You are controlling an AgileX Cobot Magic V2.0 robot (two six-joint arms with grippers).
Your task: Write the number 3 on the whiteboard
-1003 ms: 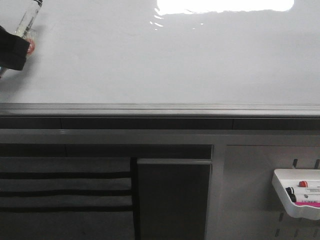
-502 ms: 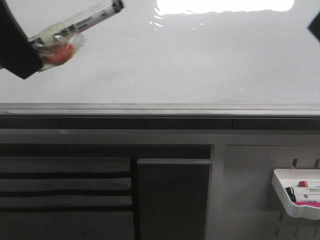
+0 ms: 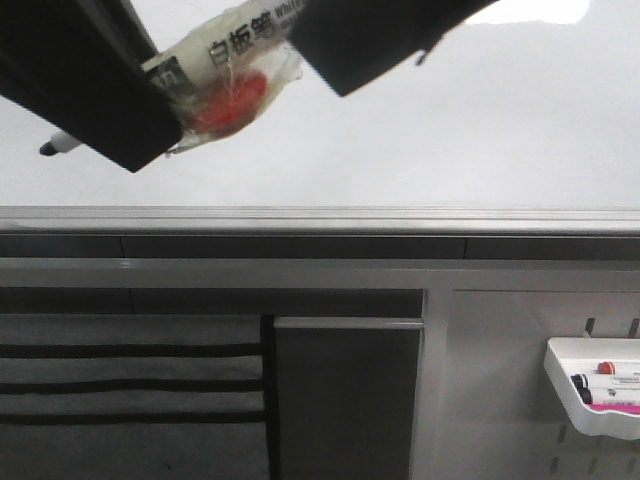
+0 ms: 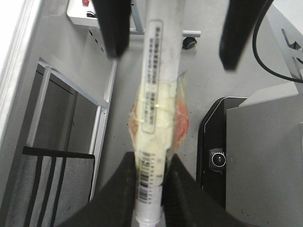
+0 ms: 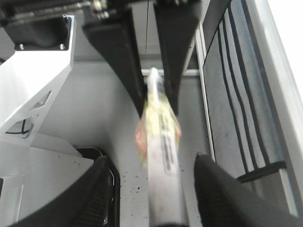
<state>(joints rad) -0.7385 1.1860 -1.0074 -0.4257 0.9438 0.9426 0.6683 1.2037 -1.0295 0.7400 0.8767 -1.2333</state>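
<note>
The whiteboard (image 3: 470,150) fills the back of the front view, glossy and bare; no number 3 shows on it. My left gripper (image 3: 150,115) is shut on a white marker (image 3: 235,50) wrapped in clear tape with a red blob; its black tip (image 3: 47,148) pokes out to the left. The left wrist view shows the fingers clamped on the marker (image 4: 156,71) at my left gripper (image 4: 150,165). My right gripper (image 3: 340,50) is open, its jaws standing on either side of the marker's other end (image 5: 163,142) without touching, as its wrist view (image 5: 154,163) shows.
A grey metal edge strip (image 3: 320,217) runs under the board, with dark cabinet panels (image 3: 345,400) below. A small white marker tray (image 3: 565,390) with spare markers hangs at the lower right.
My left gripper has swung the marker rightward and closer to the camera. My right gripper has come in from the right edge and now straddles the marker's free end.
</note>
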